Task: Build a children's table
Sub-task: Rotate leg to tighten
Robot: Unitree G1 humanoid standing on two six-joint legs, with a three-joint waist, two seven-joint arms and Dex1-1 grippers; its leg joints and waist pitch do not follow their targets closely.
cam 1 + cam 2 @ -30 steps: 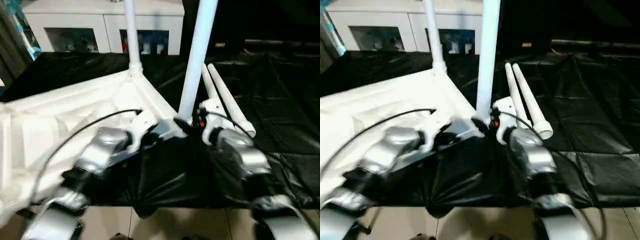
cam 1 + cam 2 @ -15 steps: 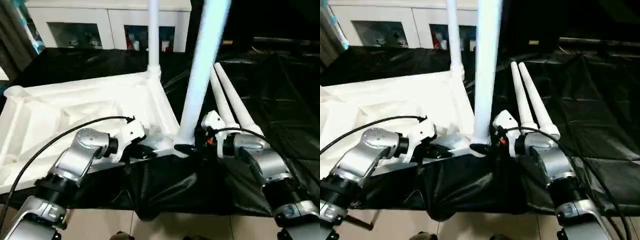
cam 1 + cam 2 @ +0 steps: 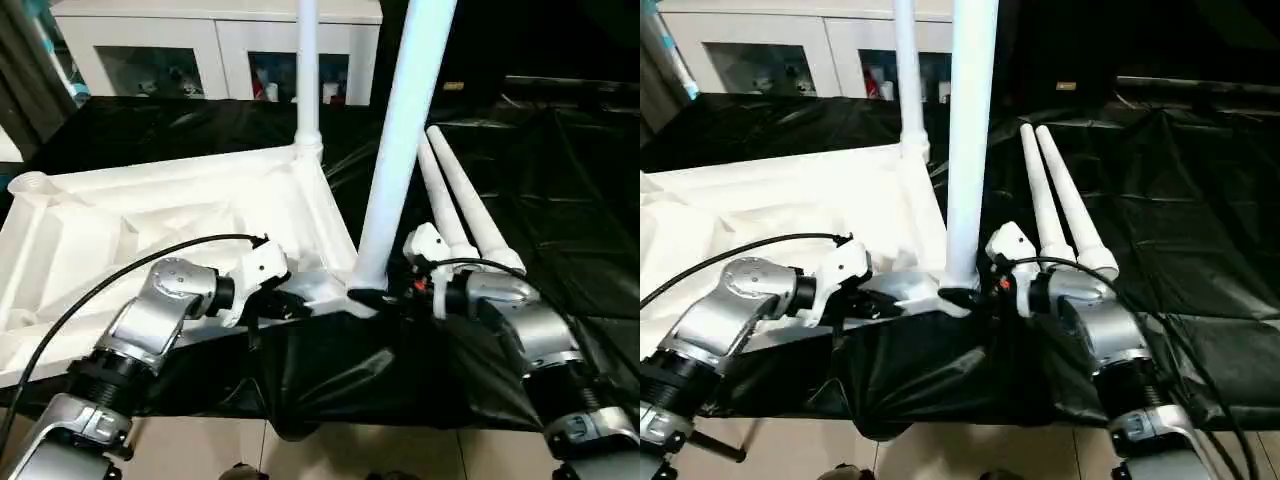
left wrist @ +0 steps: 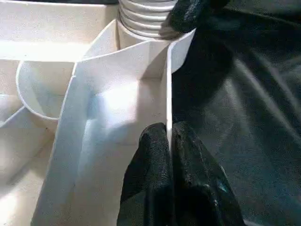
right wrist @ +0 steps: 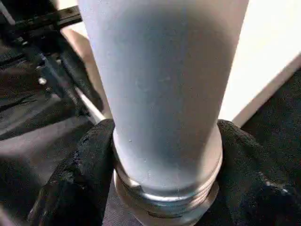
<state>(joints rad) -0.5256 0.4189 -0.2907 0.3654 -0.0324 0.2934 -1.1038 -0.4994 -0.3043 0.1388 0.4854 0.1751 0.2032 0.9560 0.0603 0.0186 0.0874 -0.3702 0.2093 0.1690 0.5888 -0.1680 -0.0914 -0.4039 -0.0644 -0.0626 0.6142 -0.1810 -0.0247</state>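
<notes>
Nearest, at the front edge of the black-cloth-draped surface [image 3: 560, 200], both hands work one corner of the small white plastic children's table [image 3: 150, 225], which lies upside down with its ribbed underside up. The left hand [image 4: 169, 155] is clenched on the thin rim wall of the tabletop just left of that near right corner. The right hand [image 5: 160, 155] wraps the base of the thick white tubular leg [image 3: 405, 140] standing in the corner socket, its fingers [image 5: 80, 165] on either side of the tube and touching it; a threaded collar shows below the tube, so the leg looks not fully seated, though that is a judgement.

Farther back, a second white leg [image 3: 307, 70] stands upright in the far right socket. Two more white tapered legs [image 3: 455, 195] lie side by side on the cloth to the right, just beyond the right hand. The far left socket [image 3: 30, 183] is open. So roughly half the job seems done: one leg in, one going in, two left.

The worked corner sits at the very front edge, cloth hanging below. Open cloth lies to the right and far right; a white glass-door cabinet [image 3: 210, 50] stands well behind.
</notes>
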